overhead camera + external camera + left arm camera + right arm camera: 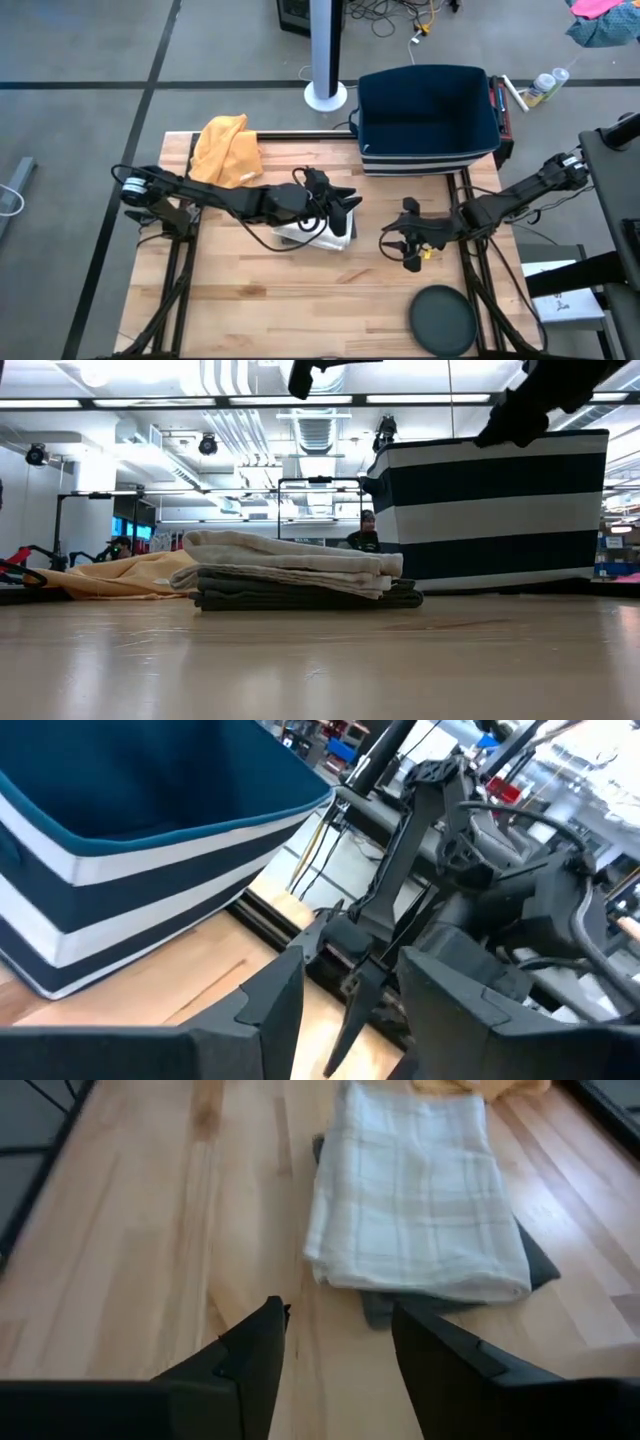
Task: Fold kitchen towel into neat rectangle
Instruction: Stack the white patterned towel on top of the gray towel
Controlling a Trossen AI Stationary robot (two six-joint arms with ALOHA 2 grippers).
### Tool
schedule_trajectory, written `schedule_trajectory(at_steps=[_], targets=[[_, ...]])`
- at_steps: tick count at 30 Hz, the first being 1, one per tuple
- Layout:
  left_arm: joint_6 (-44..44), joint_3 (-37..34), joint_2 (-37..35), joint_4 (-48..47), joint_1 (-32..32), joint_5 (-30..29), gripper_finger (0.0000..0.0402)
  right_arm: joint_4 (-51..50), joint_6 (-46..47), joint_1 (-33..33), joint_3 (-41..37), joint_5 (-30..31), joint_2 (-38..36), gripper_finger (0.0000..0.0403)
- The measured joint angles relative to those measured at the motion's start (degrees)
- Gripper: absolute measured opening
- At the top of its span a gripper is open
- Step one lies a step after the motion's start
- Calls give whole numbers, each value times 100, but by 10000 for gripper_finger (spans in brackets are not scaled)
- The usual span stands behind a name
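Two folded towels sit stacked mid worktop (250, 300): white towel (415, 1200) on top. Left gripper (335, 205) hangs right over it, open w/ nothing held. Right gripper (400, 245) is open too, just beside.

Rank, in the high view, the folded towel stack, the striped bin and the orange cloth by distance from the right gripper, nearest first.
From the right gripper:
1. Folded towel stack, just beside it toward the left arm.
2. Striped bin, at the table's far edge.
3. Orange cloth, far corner on the left arm's side.
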Motion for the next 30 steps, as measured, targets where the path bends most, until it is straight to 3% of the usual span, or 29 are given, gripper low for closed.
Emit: schedule_trajectory(at_steps=[17, 30], targets=[[112, 42, 72, -225, -7, 4, 155, 65, 45, 31, -2, 7, -37, 181], [388, 32, 24, -363, -9, 241, 155, 824, -107, 19, -2, 10, 639, 181]])
